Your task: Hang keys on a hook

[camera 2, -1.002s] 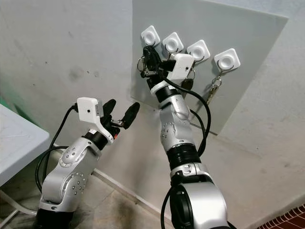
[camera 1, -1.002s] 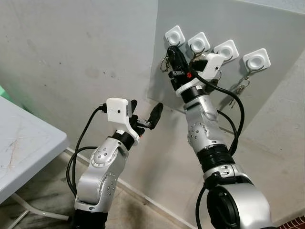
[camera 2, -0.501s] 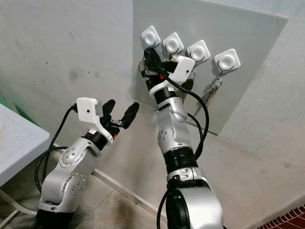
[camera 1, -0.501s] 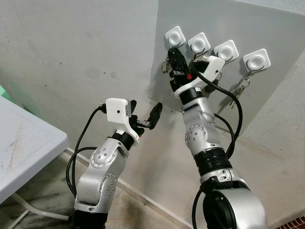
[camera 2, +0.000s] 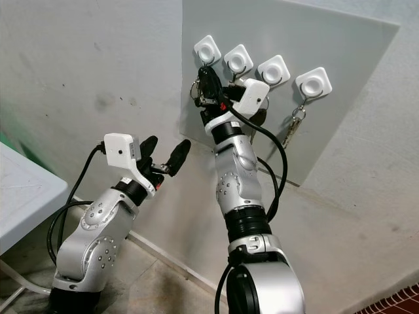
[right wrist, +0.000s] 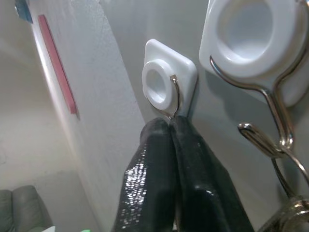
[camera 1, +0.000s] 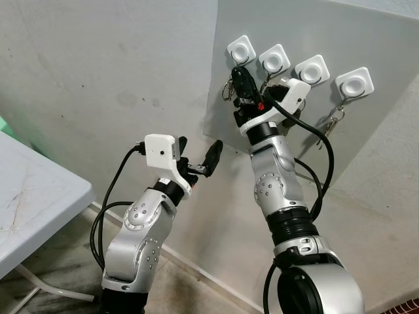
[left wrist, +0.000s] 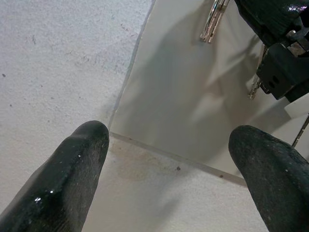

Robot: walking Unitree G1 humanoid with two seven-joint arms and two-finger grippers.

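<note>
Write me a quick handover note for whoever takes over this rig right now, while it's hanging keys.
Right pincer: raised to the leftmost hook on the wall panel, fingers pressed together just under the hook's wire. A key ring hangs beside the fingers; whether it is already on the hook or gripped cannot be told.
Left pincer: open, holding nothing, lower, near the panel's bottom corner.
Other keys hang from the rightmost hook; another set hangs near the middle hooks.
Done: keys brought up to the hook.
Left: confirm the ring sits on the wire, open, back the right arm away.
</note>
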